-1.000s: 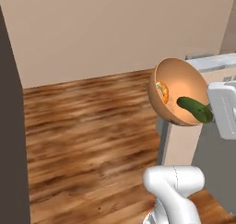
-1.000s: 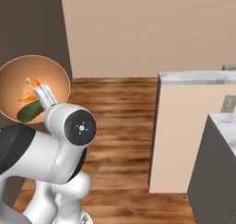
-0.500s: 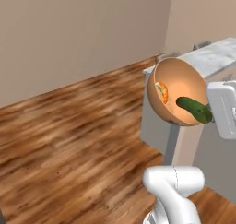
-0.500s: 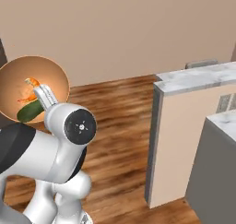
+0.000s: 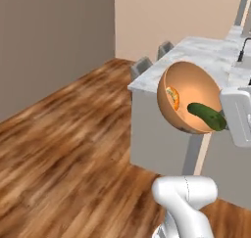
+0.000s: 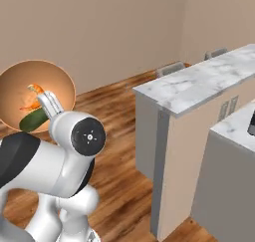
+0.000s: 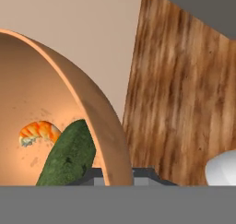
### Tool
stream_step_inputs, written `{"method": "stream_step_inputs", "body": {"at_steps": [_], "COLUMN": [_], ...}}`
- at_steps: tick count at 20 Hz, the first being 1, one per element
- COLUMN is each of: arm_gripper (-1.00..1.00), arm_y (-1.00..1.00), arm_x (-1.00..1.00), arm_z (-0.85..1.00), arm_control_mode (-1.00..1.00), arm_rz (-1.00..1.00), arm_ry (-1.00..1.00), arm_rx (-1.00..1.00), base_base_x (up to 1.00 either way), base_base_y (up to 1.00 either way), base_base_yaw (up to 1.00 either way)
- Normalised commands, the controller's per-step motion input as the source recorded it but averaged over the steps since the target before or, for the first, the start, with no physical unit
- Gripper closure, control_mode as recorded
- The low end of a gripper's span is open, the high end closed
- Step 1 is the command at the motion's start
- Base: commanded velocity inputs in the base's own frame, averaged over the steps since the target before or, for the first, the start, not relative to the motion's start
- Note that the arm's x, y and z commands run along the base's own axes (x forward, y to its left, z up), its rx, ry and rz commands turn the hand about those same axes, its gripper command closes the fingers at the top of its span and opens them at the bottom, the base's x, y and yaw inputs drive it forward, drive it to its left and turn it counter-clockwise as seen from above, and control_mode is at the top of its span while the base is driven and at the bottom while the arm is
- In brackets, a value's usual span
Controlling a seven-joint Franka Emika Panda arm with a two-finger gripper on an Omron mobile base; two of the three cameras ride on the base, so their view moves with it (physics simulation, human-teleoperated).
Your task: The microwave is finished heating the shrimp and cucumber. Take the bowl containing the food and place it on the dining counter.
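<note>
My gripper [image 5: 221,128] is shut on the rim of the orange-tan bowl [image 5: 190,84] and holds it in the air, tipped on its side with the opening toward the cameras. Inside lie the small orange shrimp [image 5: 172,97] and the dark green cucumber [image 5: 206,116], which rests against the low side. In the right base view the bowl [image 6: 30,81] sits at the far left with the shrimp [image 6: 32,100], the cucumber [image 6: 32,120] and one finger [image 6: 50,104] over the rim. The hand view shows the bowl [image 7: 27,94], shrimp [image 7: 39,132] and cucumber [image 7: 69,156] close up. The marble dining counter [image 5: 206,53] stands just behind the bowl.
Two grey chairs [image 5: 142,65] [image 5: 165,48] stand at the dining counter's far side. In the right base view the dining counter [image 6: 199,81] is to the right, with a lower marble worktop [image 6: 234,126] beside it. Wood floor [image 5: 63,149] lies open to the left; walls behind.
The whole picture has swung as the base moved: the dark wall slid away and the dining counter with its chairs came in closer. The bowl stays held the same way.
</note>
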Motion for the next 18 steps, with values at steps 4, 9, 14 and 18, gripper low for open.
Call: {"method": "stream_step_inputs", "body": {"at_steps": [4, 9, 14, 18], "arm_gripper": [1.00, 1.00, 1.00, 1.00], "arm_y": [0.00, 0.00, 0.00, 0.00], "arm_x": [0.00, 0.00, 0.00, 0.00], "arm_z": [0.00, 0.00, 0.00, 0.00], "arm_control_mode": [1.00, 1.00, 1.00, 1.00], "arm_rz": [0.00, 0.00, 0.00, 0.00], "arm_ry": [0.00, 0.00, 0.00, 0.00], "arm_rx": [0.00, 0.00, 0.00, 0.00], "base_base_x": [1.00, 1.00, 0.87, 0.81], "base_base_y": [0.94, 0.94, 0.80, 0.61], "base_base_yaw": [-0.60, -0.61, -0.70, -0.70]}}
